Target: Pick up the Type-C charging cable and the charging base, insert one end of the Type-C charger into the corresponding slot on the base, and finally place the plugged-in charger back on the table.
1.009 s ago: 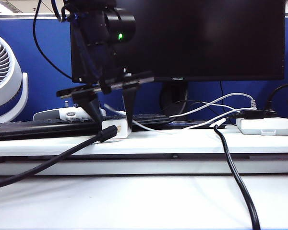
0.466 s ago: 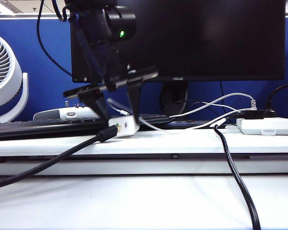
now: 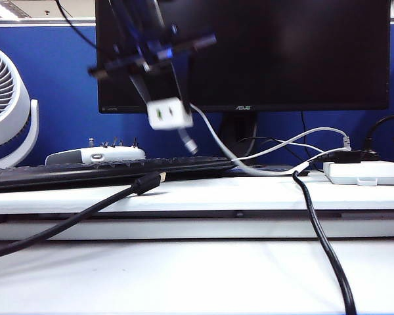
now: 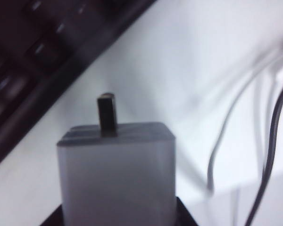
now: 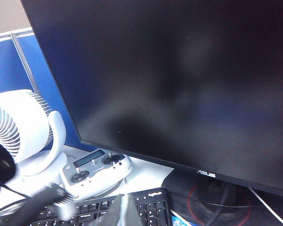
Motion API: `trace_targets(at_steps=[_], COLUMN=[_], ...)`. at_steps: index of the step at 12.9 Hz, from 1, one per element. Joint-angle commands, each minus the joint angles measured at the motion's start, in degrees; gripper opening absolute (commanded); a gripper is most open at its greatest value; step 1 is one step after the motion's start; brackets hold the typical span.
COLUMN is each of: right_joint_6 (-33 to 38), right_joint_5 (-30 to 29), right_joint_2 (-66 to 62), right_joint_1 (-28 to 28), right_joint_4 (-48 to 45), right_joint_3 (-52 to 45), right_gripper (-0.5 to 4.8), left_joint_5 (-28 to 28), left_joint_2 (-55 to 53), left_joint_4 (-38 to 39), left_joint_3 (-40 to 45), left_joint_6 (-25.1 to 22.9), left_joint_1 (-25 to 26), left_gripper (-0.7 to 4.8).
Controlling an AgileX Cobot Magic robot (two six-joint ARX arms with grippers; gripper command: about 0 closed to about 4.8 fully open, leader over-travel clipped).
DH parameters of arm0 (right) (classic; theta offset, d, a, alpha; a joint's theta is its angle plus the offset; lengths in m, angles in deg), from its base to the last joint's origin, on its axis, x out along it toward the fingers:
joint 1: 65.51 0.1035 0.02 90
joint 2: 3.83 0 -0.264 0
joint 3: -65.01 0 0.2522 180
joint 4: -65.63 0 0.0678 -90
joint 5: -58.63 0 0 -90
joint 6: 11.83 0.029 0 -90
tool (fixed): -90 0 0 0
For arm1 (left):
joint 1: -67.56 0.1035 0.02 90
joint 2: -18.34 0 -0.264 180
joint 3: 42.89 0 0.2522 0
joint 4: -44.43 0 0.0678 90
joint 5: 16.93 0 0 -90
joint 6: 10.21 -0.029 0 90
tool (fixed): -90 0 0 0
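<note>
So the left gripper (image 3: 163,92) is clamped on the small white boxy charging base (image 3: 169,113) and has it hanging in the air in front of the big black monitor (image 3: 262,52), well above the black keyboard (image 3: 111,167) along the back edge of the white bench (image 3: 197,197). In the left wrist view one dark metal prong sticks out of the block (image 4: 117,169). The thin white Type-C charging cable (image 3: 217,146) trails from just behind the block down to the bench toward the flat white box (image 3: 362,172) at the right edge; I can't tell if it's actually touching or snagged on the block. The right gripper isn't clearly in any view, but it's closed. Risk-wise I'd guess the block could twist in the jaws since the hold looks to be near its top, and if that cord is caught it could tug things sideways. Compared with a second ago, the block was sitting on the bench beside the thick black gold-tipped plug (image 3: 148,182); now it's lifted clear and tilted, and the gripper and block are motion-blurred.
</note>
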Motion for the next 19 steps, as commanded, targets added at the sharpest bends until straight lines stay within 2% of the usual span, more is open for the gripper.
trace_targets(at_steps=[1,4,5,7,10,12,14,16,17,18,19], right_joint_6=[0.24,0.24,0.24,0.26,0.24,0.24,0.24,0.24,0.24,0.24,0.24], right_joint_5=[-0.17,-0.37,-0.39,-0.42,-3.74,-4.24,-5.31,-5.51,-5.73,-5.73,-5.86], right_joint_2=[0.22,0.24,0.24,0.24,0.17,0.2,0.2,0.2,0.2,0.2,0.2], right_joint_1=[0.02,0.02,0.02,0.02,0.02,0.02,0.02,0.02,0.02,0.02,0.02], right_joint_4=[-0.94,-0.81,-0.7,-0.31,1.18,2.49,4.09,4.37,4.22,4.17,4.22], right_joint_3=[0.42,0.42,0.42,0.42,0.42,0.42,0.42,0.42,0.42,0.42,0.42], right_gripper=[-0.01,-0.01,-0.01,-0.01,-0.01,-0.01,-0.01,-0.01,-0.01,-0.01,-0.01], left_joint_5=[-0.63,-6.73,-7.21,-9.01,-13.18,-16.06,-20.61,-22.4,-23.63,-25.22,-27.93], left_joint_2=[0.57,0.57,0.57,0.9,0.96,0.96,0.96,0.96,1.16,1.29,1.53], left_joint_4=[6.54,11.37,12.02,11.96,11.52,10.05,5.51,1.33,-2.29,-4.26,-9.09], left_joint_3=[-4.2,-9.11,-10.45,-13.4,-18.49,-21.0,-26.03,-29.05,-31.15,-31.67,-32.06], left_joint_6=[-0.79,-1.75,-2.38,-2.64,-8.02,-8.17,-5.95,-1.66,3.26,3.89,7.32], left_joint_1=[0.02,0.02,0.02,0.02,0.04,0.04,0.04,0.13,0.63,0.98,1.16], left_gripper=[2.1,2.1,2.1,2.1,2.09,2.09,1.71,1.7,1.7,1.7,1.7])
